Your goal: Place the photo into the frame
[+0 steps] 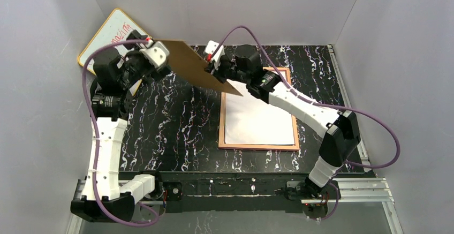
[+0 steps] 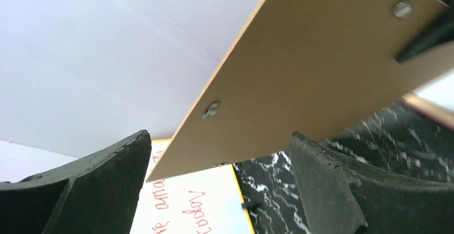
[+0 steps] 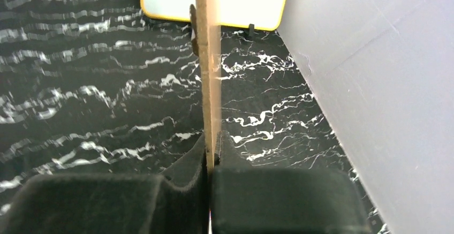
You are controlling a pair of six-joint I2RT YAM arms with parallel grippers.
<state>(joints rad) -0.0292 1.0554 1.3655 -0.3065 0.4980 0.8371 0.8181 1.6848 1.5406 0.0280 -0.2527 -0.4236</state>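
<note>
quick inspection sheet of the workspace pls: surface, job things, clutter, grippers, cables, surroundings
surface: black white-veined table
job's things: frame flat on the right, rear up; photo inside its rim, white back up
clutter: brown backing board held tilted in the air; yellow-edged whiteboard at the far left corner
grippers: right gripper shut on the board's edge; left gripper open, jaws wide around the board's corner
cables: purple left cable and right cable loop off the arms
surroundings: plain grey walls
</note>
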